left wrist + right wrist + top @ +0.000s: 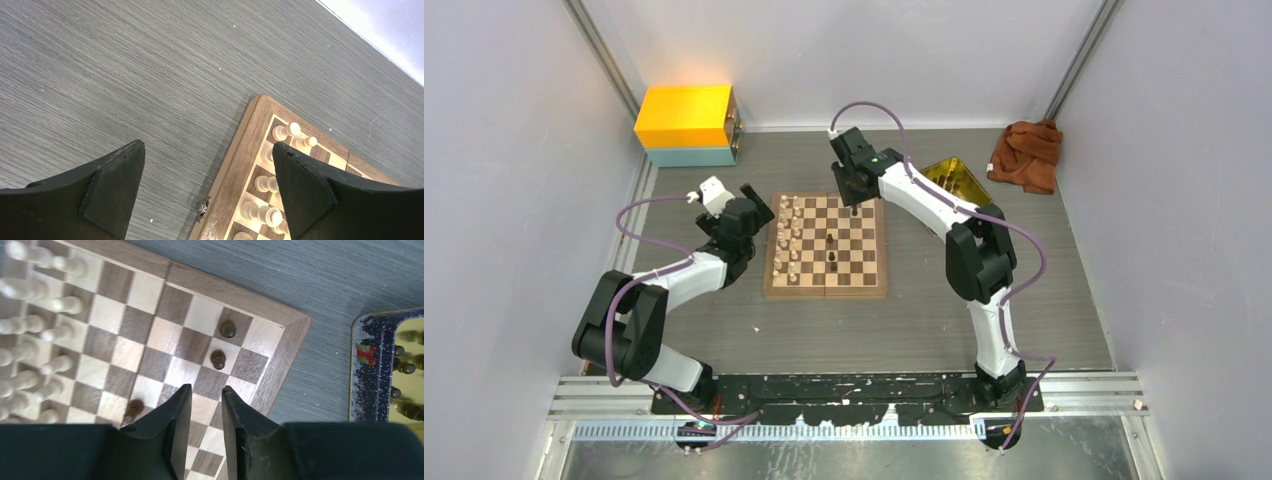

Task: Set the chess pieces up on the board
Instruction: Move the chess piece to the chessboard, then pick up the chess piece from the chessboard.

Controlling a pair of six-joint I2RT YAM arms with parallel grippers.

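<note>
Three dark chess pieces on the board in rt wrist view: two near board's upper-right corner, one at lower left, just beside the finger on frame's left. Cream men in two files down board's left side in top view. More dark ones in the yellow tray at right edge of frame, apart from board.

Step in hand, prob.: fetching next dark piece from tray & standing it on a right-side square. To do it well:
- Lift straight up before swinging over to tray, so as not to clip the pieces already standing.
- Pinch low on the stem, centred btwn pads.
- Set down upright, mid-square, then let go w/o dragging.
- Tiny men, easily tipped, so slow approach.

Right gripper: partly spread, narrow gap, nothing btwn fingers, only bare squares showing through. Above board, touching no piece as far as can be told.

Left gripper: spread wide, empty, over grey table at board's left border, cream men near its frame-right finger.
</note>
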